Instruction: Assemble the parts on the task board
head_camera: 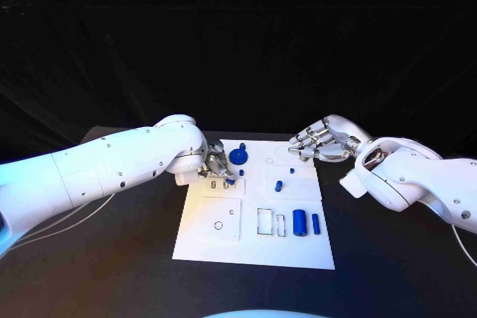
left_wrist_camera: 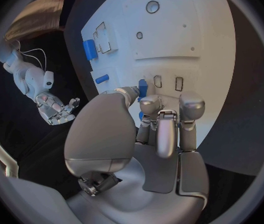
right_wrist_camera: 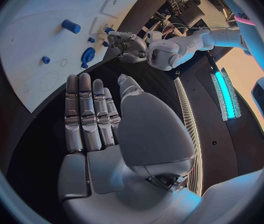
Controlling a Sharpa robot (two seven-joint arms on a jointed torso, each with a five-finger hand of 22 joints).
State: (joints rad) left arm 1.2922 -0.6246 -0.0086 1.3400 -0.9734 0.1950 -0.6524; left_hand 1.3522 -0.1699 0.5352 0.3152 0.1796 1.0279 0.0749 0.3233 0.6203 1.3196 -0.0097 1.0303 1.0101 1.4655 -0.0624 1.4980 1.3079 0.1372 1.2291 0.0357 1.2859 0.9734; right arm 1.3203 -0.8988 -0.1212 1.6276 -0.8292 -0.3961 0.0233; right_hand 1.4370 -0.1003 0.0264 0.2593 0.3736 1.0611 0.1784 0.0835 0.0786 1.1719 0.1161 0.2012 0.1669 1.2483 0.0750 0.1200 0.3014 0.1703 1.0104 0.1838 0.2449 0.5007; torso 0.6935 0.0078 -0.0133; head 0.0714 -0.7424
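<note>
Head view has the black worktop (head_camera: 119,263) under the white task board (head_camera: 224,245), which sits mid-table. My left hand (head_camera: 217,167) is over the board's far left part, pinching a small blue part (left_wrist_camera: 142,88) just above the slots. My right hand (head_camera: 320,147) hovers released off the far right corner. Other blue parts (head_camera: 299,223) lie near right. I judge the risk is a tilted insertion: the fingers hide the slot, so the piece could jam or slip out.
</note>
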